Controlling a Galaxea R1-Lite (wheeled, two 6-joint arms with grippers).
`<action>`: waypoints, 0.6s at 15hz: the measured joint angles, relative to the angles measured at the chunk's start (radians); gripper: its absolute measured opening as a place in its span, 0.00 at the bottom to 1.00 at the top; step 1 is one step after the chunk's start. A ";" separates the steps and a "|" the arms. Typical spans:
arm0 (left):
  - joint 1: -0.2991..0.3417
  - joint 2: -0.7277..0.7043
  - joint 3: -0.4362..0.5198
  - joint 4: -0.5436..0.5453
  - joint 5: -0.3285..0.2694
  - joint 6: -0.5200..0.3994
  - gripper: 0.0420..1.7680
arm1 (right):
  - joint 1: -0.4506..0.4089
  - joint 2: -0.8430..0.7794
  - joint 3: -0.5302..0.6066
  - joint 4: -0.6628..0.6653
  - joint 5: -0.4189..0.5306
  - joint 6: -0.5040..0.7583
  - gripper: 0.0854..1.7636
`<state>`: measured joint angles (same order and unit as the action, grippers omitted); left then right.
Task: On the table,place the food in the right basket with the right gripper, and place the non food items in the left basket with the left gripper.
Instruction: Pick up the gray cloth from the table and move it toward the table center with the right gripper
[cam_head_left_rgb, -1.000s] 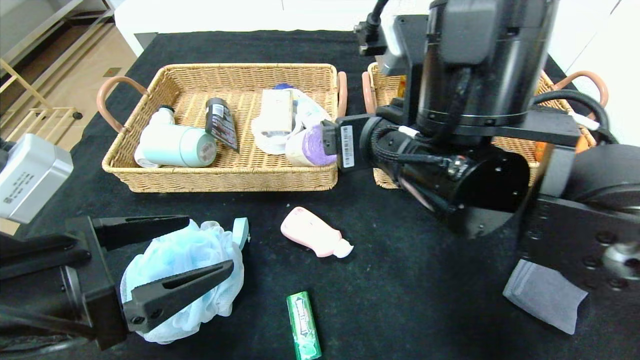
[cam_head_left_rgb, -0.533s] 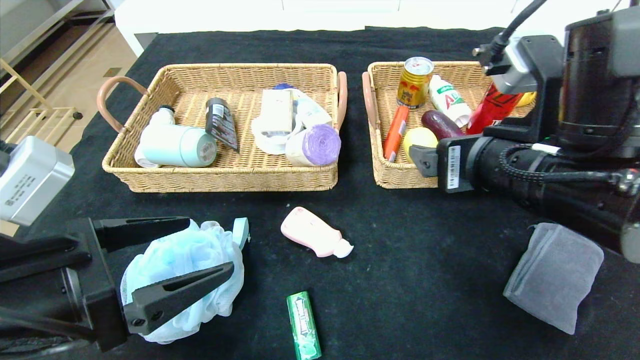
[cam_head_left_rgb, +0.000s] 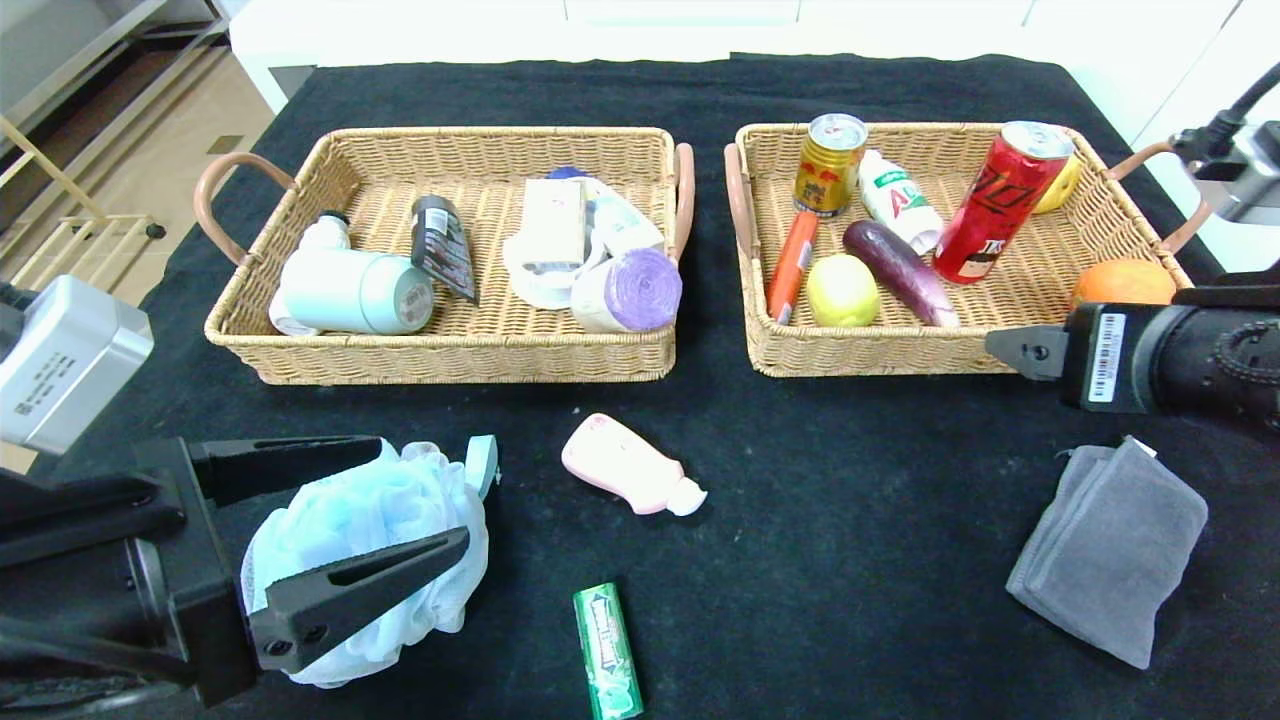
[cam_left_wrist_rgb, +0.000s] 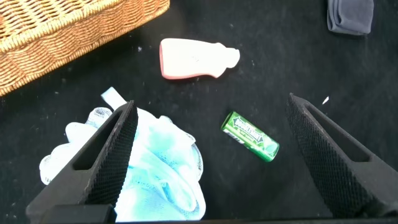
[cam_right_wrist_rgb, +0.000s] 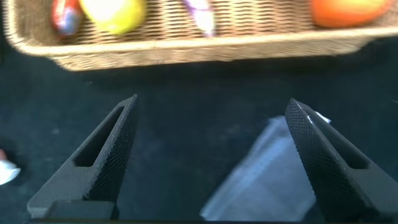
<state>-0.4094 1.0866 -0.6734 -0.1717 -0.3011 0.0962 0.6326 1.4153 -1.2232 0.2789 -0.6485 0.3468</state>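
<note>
The left tool (cam_head_left_rgb: 400, 500) is spread wide above the fluffy light-blue mesh bath pouf (cam_head_left_rgb: 365, 560), high over the black-draped surface (cam_head_left_rgb: 850, 520). A pink bottle (cam_head_left_rgb: 630, 465) and green chewing-gum pack (cam_head_left_rgb: 607, 650) lie beyond it. The right tool (cam_right_wrist_rgb: 211, 155) is spread, empty, above the grey towel (cam_head_left_rgb: 1110, 548).

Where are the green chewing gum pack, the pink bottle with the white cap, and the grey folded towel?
green chewing gum pack (cam_head_left_rgb: 607, 651), head view, middle of wrapper
pink bottle (cam_head_left_rgb: 622, 465), head view, pink body
grey folded towel (cam_head_left_rgb: 1110, 548), head view, cloth centre

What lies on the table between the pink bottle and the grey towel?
Nothing: in the head view the stretch from the pink bottle to the grey towel is bare black cloth of the table.
</note>
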 joint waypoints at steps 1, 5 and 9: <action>0.000 0.000 0.001 -0.001 0.000 -0.001 0.97 | -0.008 -0.024 0.019 0.017 0.000 0.002 0.96; -0.001 -0.002 0.002 0.000 0.001 0.000 0.97 | -0.067 -0.088 0.086 0.133 0.031 0.110 0.96; -0.003 -0.003 0.004 0.003 0.000 0.005 0.97 | -0.140 -0.106 0.126 0.207 0.119 0.195 0.96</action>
<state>-0.4121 1.0834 -0.6696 -0.1687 -0.3006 0.1009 0.4926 1.3089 -1.0972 0.4857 -0.5296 0.5415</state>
